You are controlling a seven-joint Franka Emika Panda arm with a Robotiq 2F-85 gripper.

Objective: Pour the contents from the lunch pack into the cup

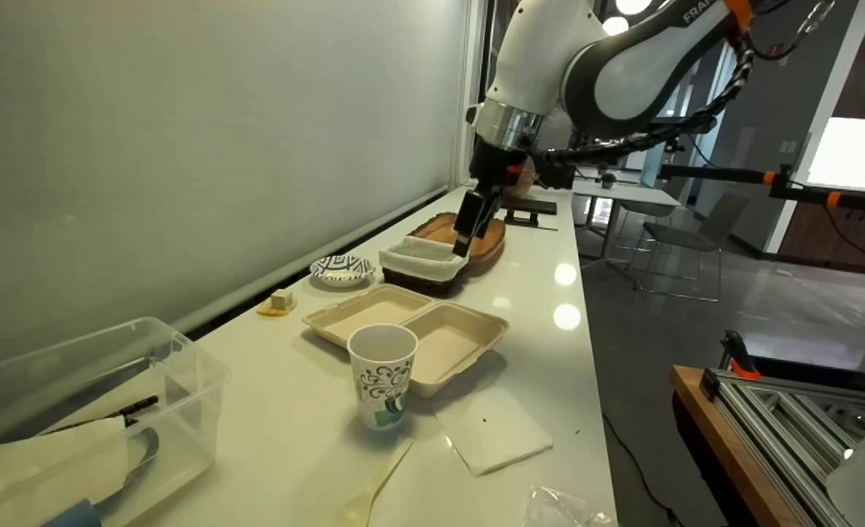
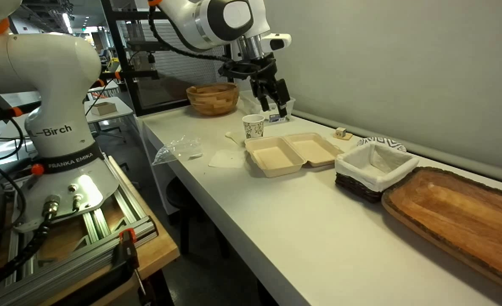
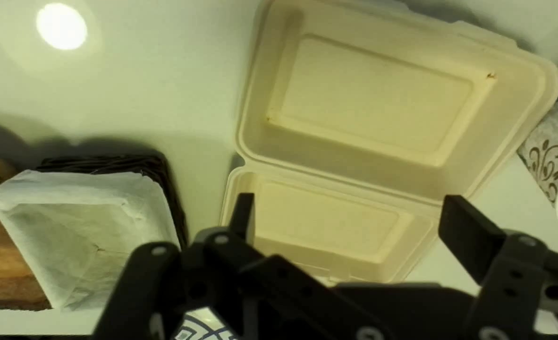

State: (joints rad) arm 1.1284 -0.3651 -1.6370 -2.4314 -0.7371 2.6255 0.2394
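Note:
The lunch pack (image 1: 447, 348) is a beige clamshell box lying open on the white counter, also in an exterior view (image 2: 276, 155) and the wrist view (image 3: 378, 99). Only small brown specks show inside it. The white cup (image 1: 383, 384) with swirl print stands upright beside the pack, also in an exterior view (image 2: 254, 126); in the wrist view the cup (image 3: 545, 156) is cut off at the right edge. My gripper (image 3: 349, 200) is open and empty above the pack, its fingers spread across the lower half in the wrist view. It also shows in both exterior views (image 1: 462, 245) (image 2: 274, 110).
A white-lined basket (image 2: 374, 165) and a wooden tray (image 2: 459, 216) stand past the pack. A patterned bowl (image 1: 341, 271) and a small block (image 1: 281, 300) sit near the wall. A clear bin (image 1: 209, 410), a napkin (image 1: 495, 432), a spoon (image 1: 377, 483) and plastic wrap (image 2: 179, 148) lie around the cup.

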